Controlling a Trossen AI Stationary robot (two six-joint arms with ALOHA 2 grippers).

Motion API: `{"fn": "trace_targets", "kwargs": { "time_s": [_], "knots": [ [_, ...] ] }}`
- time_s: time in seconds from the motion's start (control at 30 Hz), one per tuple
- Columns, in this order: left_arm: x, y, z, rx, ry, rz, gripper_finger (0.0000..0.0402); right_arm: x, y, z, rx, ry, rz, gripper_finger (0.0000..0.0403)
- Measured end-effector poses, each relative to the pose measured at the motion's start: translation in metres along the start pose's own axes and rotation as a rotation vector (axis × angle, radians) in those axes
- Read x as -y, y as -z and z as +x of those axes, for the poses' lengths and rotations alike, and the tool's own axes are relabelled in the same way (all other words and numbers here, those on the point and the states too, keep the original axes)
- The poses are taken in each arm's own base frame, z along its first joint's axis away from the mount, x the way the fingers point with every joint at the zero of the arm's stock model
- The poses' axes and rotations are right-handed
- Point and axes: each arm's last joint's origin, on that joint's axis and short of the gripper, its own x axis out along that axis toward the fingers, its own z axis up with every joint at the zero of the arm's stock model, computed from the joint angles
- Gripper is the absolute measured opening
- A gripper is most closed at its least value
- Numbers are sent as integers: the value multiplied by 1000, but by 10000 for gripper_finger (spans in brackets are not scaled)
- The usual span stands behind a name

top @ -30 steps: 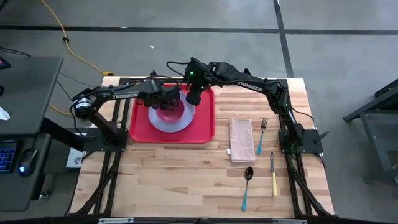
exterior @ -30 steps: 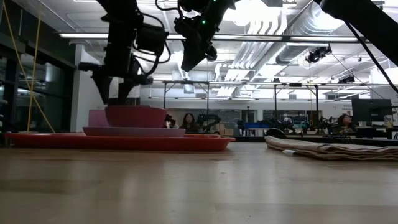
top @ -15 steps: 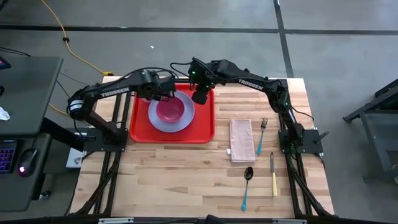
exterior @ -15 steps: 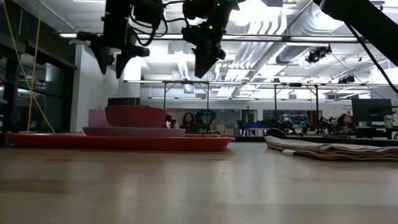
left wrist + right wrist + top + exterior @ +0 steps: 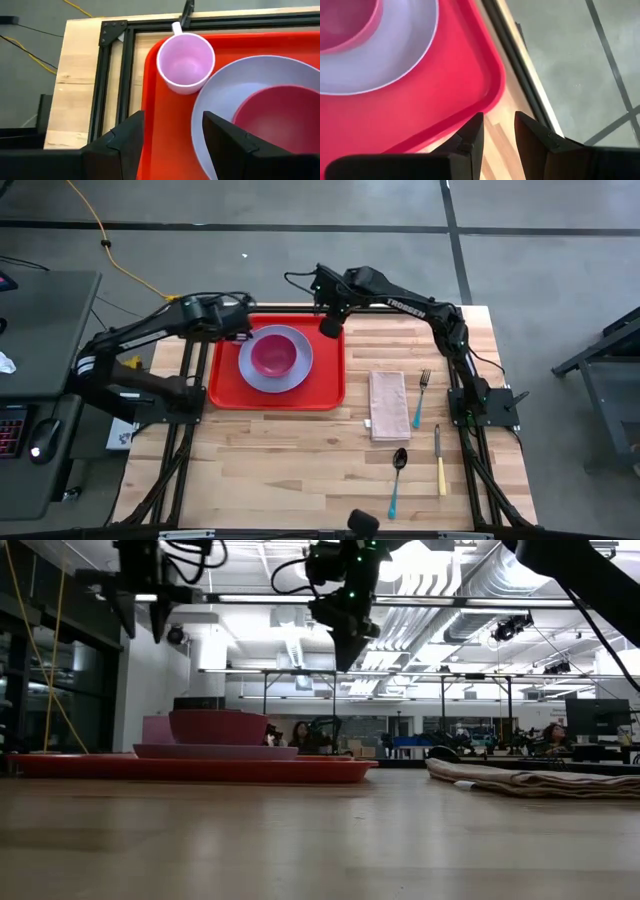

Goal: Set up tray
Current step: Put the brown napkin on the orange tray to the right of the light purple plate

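Dark end effectors (image 5: pixel 243 332) (image 5: pixel 328 326) hover over red tray (image 5: pixel 325 385).

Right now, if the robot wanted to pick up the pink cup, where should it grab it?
Probably by the rim. The pink cup stands upright with its mouth open, on the tray beside the lavender plate. Coming straight down, one finger inside and one outside the wall on the side away from the plate, looks safest. The left gripper, open, is nearest.

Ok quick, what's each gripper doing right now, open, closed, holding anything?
Left gripper: open, empty, raised over the tray's far left corner.
Right gripper: open, empty, raised over the tray's far right corner.
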Motion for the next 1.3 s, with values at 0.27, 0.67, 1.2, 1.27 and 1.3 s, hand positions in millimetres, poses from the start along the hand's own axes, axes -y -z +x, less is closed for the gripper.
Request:
{"fn": "trace_targets", "kwargs": {
  "time_s": [0.27,0.67,1.2,1.27,1.3],
  "knots": [
    [-26,19,8,61,194,-112,227,32,6,-29,55,26,65,87],
    [-45,58,29,121,420,-143,227,76,31,-81,97,96,157,87],
    [-29,94,28,306,593,-65,227,84,95,-119,140,164,263,87],
    [-29,97,28,312,599,-48,227,81,109,-119,162,163,291,87],
    [-29,99,29,312,601,-45,227,80,116,-120,173,162,305,87]
  ]
}}
